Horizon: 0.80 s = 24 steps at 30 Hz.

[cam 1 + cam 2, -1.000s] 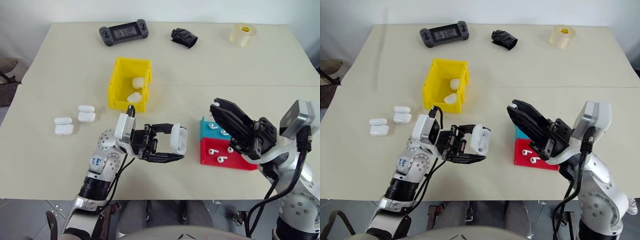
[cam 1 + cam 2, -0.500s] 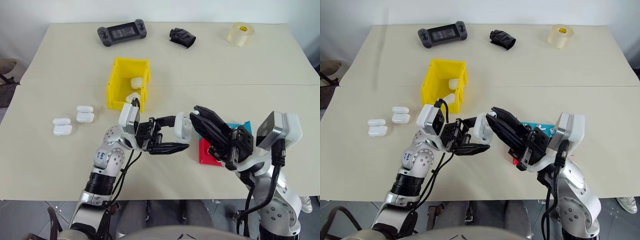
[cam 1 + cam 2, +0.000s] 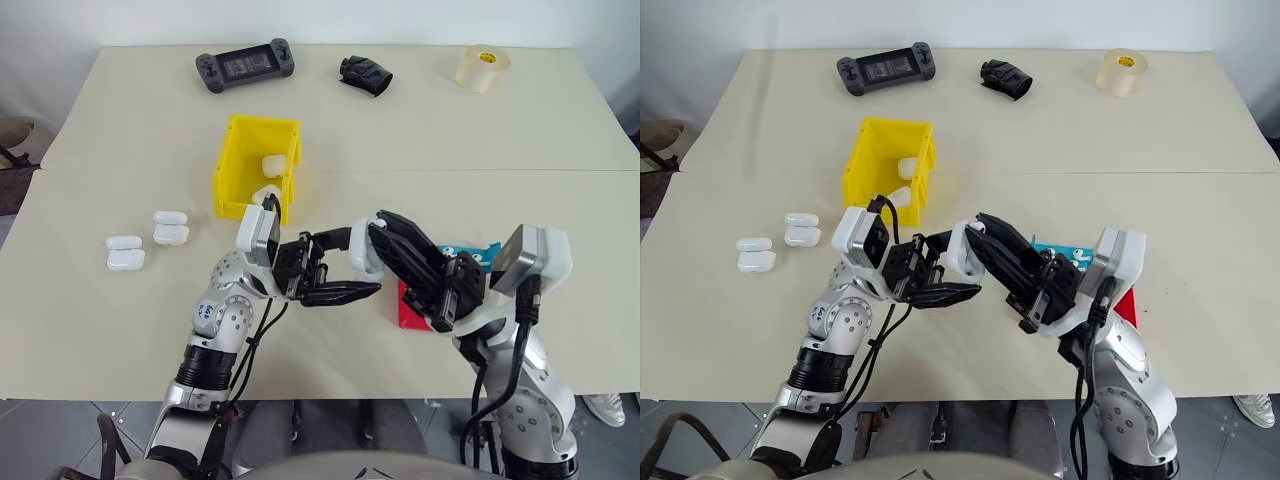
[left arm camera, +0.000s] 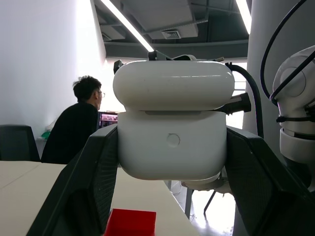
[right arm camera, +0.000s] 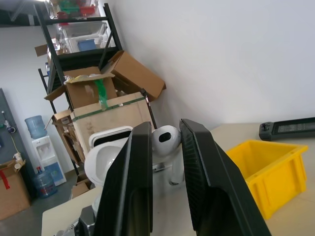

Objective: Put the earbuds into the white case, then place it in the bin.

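My left gripper (image 3: 360, 266) is shut on the white case (image 3: 367, 252) and holds it in the air above the table's front middle. In the left wrist view the case (image 4: 172, 142) sits squarely between both fingers. Its lid stands open in the right wrist view (image 5: 109, 147). My right gripper (image 3: 381, 223) is shut on one small white earbud (image 5: 165, 140), with its tips right at the top of the case. Whether the earbud touches the case I cannot tell. The yellow bin (image 3: 232, 165) stands behind the left arm and holds two white cases (image 3: 275, 163).
A blue tray (image 3: 472, 254) and a red tray (image 3: 408, 306) lie under my right arm. Two spare white cases (image 3: 126, 252) lie at the left. A game controller (image 3: 245, 65), a black object (image 3: 365, 75) and a tape roll (image 3: 480, 68) line the far edge. A person (image 4: 74, 125) sits in the background.
My right gripper has swung left from above the trays, carrying the earbud, until its tips meet the held case. The left gripper has kept its grip and stayed almost still.
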Each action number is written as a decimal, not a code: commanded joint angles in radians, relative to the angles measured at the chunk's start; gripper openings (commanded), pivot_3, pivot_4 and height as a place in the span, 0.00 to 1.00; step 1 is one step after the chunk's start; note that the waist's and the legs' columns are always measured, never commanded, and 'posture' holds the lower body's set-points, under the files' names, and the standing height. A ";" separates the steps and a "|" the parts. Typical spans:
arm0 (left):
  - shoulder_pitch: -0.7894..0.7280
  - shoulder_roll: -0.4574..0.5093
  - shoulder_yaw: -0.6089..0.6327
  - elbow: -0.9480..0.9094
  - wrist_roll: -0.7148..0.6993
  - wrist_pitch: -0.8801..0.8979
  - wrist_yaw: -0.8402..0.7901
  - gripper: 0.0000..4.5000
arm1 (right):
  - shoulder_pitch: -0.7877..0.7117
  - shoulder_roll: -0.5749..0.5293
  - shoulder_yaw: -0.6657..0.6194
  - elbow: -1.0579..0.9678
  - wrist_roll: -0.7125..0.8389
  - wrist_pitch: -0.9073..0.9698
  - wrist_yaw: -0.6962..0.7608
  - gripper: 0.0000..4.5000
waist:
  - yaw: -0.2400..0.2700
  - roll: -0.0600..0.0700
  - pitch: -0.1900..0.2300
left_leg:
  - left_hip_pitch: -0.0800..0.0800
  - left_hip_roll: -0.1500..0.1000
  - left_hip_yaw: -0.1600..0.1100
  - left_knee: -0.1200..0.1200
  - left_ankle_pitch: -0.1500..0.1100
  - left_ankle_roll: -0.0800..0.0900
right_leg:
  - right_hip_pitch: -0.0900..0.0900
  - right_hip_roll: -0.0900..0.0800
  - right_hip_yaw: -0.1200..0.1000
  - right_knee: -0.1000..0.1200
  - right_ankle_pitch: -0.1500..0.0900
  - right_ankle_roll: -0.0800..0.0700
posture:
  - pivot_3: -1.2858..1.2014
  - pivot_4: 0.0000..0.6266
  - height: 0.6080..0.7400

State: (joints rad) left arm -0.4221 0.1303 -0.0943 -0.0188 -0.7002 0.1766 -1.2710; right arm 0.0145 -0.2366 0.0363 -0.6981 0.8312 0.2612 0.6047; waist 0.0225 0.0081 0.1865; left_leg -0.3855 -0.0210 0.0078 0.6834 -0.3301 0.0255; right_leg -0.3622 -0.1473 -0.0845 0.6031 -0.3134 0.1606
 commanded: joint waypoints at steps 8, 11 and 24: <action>-0.034 -0.022 0.023 -0.018 -0.023 -0.004 0.029 0.62 | 0.028 -0.014 -0.011 -0.003 0.015 -0.026 0.014 0.10 | 0.000 0.000 0.000 | 0.000 0.000 0.000 0.000 0.000 0.000 | 0.000 0.000 0.000 0.000 0.000 0.000 | 0.52 0.24 1.00; -0.040 -0.026 0.027 -0.012 -0.020 -0.009 0.030 0.62 | 0.039 -0.035 -0.032 -0.005 0.037 -0.015 0.012 0.10 | 0.000 0.000 0.000 | 0.000 0.000 0.000 0.000 0.000 0.000 | 0.000 0.000 0.000 0.000 0.000 0.000 | 0.52 0.24 1.00; -0.047 -0.038 0.032 0.003 -0.007 -0.027 0.019 0.62 | 0.026 -0.126 -0.059 -0.009 0.188 0.080 0.010 0.19 | 0.001 0.000 0.000 | 0.000 0.001 0.000 0.000 0.000 0.000 | 0.000 0.000 0.000 -0.001 0.000 0.000 | 0.52 0.24 1.00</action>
State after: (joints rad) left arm -0.4587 0.1002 -0.0566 0.0113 -0.6989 0.1634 -1.2466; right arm 0.0505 -0.3518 -0.0282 -0.6768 0.9984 0.3287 0.6104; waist 0.0236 0.0079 0.1866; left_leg -0.3858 -0.0203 0.0078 0.6831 -0.3301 0.0256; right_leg -0.3617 -0.1476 -0.0845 0.6019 -0.3134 0.1606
